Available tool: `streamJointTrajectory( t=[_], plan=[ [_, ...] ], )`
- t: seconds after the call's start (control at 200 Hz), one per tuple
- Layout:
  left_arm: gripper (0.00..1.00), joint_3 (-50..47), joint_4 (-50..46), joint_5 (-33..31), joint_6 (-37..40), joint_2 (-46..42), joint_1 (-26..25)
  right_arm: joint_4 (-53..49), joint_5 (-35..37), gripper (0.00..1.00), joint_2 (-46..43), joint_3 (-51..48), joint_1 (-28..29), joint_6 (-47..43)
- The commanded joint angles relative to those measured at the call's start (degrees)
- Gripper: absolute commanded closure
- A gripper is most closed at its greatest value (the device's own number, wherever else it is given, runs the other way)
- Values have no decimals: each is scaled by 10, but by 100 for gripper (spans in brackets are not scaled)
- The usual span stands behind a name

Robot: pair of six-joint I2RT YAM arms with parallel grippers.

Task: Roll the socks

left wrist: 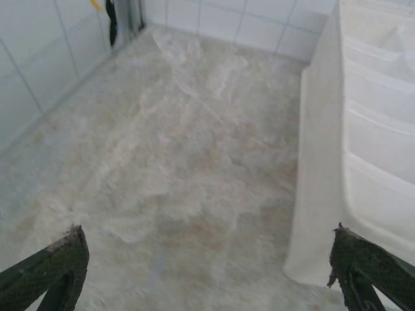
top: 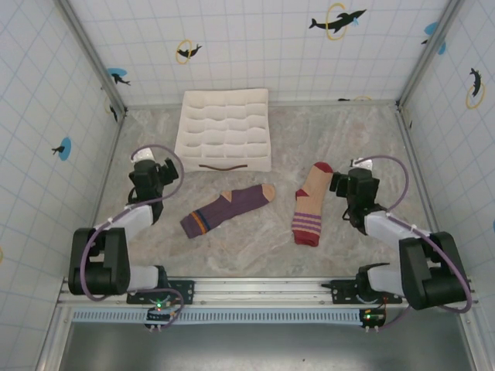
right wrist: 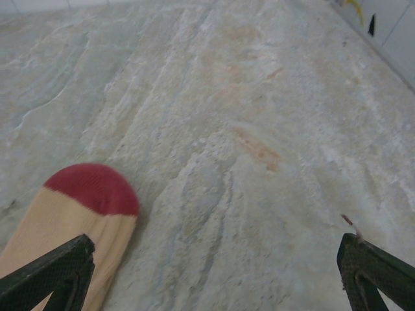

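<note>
The purple sock (top: pixel 227 209) with tan toe and orange cuff stripes lies flat mid-table, its toe pointing up and to the right. To its right the beige sock (top: pixel 310 203) lies flat, dark red toe (right wrist: pixel 93 188) at the far end, striped cuff near. My left gripper (top: pixel 151 171) hovers left of the purple sock, open and holding nothing, its fingertips (left wrist: pixel 61 265) wide apart over bare table. On the other side, my right gripper (top: pixel 349 184) stands open just right of the beige sock's toe, nothing between its fingertips (right wrist: pixel 373 269).
A white gridded fabric organiser box (top: pixel 225 128) sits at the back centre; its side wall (left wrist: pixel 321 168) is close to my left gripper's right finger. Tiled walls (top: pixel 46 116) enclose the marbled table (top: pixel 255 239) on three sides.
</note>
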Motion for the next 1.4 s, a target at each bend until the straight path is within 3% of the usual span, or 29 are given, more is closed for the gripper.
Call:
streamJointTrajectory(
  t=[0.0,0.205,0.355,0.495,0.626,0.776,1.026,1.281,1.396],
  plan=[
    [2,60,-256,35,-84,-25,-25,-188,1,1,-32,49,30,70],
    [2,135,-432,106,-168,-43,-113,-354,-122,1,-61,92,72,181],
    [2,133,-463,129,-223,-68,-194,-440,-156,1,-87,84,124,213],
    [2,127,-467,143,-267,-90,-267,-473,-144,1,-144,44,165,263],
    [2,130,-463,154,-315,-98,-310,-432,-218,1,-212,-23,170,314],
    [2,140,-436,161,-343,-81,-358,-402,-247,1,-248,-75,183,347],
    [2,183,-403,216,-364,-19,-403,-333,-258,0,-290,-137,233,421],
    [3,142,-311,260,-426,4,-436,-277,-229,1,-302,-168,281,494],
    [3,131,-301,277,-445,19,-440,-225,-251,1,-278,-177,291,515]
  ],
)
